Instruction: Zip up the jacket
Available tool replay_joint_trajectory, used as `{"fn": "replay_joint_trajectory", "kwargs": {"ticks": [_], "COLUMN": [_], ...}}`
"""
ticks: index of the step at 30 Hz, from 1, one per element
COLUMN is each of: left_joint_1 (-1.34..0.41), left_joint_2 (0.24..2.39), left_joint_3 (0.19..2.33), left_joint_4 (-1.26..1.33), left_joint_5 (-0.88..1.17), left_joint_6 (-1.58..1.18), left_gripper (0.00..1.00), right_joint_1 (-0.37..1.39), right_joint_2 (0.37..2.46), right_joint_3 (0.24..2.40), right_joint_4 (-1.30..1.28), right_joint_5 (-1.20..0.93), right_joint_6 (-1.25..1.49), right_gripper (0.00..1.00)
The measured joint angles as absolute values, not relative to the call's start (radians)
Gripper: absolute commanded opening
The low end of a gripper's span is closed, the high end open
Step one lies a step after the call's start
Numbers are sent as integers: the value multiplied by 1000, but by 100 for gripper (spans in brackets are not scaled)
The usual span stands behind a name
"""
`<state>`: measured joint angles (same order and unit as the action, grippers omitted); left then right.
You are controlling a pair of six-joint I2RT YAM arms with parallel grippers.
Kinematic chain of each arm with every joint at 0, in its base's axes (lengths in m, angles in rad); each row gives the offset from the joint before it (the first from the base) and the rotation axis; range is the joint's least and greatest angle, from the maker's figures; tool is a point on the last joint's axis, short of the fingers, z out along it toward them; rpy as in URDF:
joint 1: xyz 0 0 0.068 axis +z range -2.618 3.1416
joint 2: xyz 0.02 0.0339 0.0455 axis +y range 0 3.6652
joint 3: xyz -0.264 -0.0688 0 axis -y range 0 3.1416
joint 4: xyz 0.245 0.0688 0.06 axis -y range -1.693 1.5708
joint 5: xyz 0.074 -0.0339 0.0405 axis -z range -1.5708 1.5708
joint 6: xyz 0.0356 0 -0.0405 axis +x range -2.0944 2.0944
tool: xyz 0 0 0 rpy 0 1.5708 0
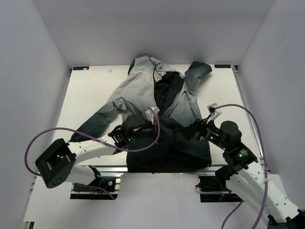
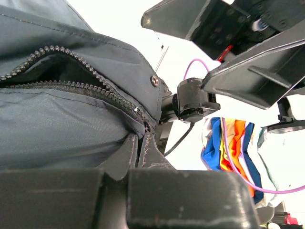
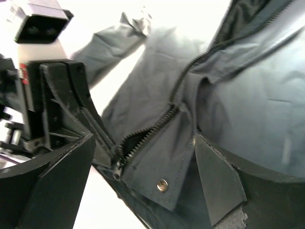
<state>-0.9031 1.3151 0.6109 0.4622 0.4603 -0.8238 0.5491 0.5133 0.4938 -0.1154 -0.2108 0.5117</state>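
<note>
The grey jacket (image 1: pixel 143 90) lies on its back on the white table (image 1: pixel 90 90), hood far, dark hem near the arms, front open above. My left gripper (image 1: pixel 159 128) is shut on the zipper pull (image 2: pixel 144 127) at the hem; its fingers (image 2: pixel 152 157) pinch together just below the slider. The zipper is closed only at the very bottom, and the teeth part above it. My right gripper (image 1: pixel 194 131) is open, its jaws wide apart round the hem flap with a metal snap (image 3: pixel 163 185). In the right wrist view the slider (image 3: pixel 116 168) and the left fingers (image 3: pixel 81 109) show beside my right gripper (image 3: pixel 143 138).
White walls close in the table on the left, right and back. Purple cables (image 1: pixel 71 131) loop from both arms. The jacket's right sleeve (image 1: pixel 102 119) stretches toward the left arm. A colourful cloth (image 2: pixel 233 148) shows off the table in the left wrist view.
</note>
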Motion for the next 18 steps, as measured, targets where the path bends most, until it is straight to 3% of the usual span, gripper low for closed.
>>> {"fn": "replay_joint_trajectory", "kwargs": {"ticks": [11, 18], "left_joint_1": [-905, -887], "left_joint_2": [1327, 1364], "left_joint_3": [639, 699], "left_joint_4": [370, 309], "left_joint_5": [453, 455], "left_joint_6": [-836, -836], "left_gripper": [0, 0], "right_joint_1": [600, 848], "right_joint_2": [583, 692], "right_joint_3": [702, 746], "right_joint_4": [-411, -475], "right_joint_5": [-163, 9], "right_joint_6": [263, 195], "right_gripper": [89, 89]}}
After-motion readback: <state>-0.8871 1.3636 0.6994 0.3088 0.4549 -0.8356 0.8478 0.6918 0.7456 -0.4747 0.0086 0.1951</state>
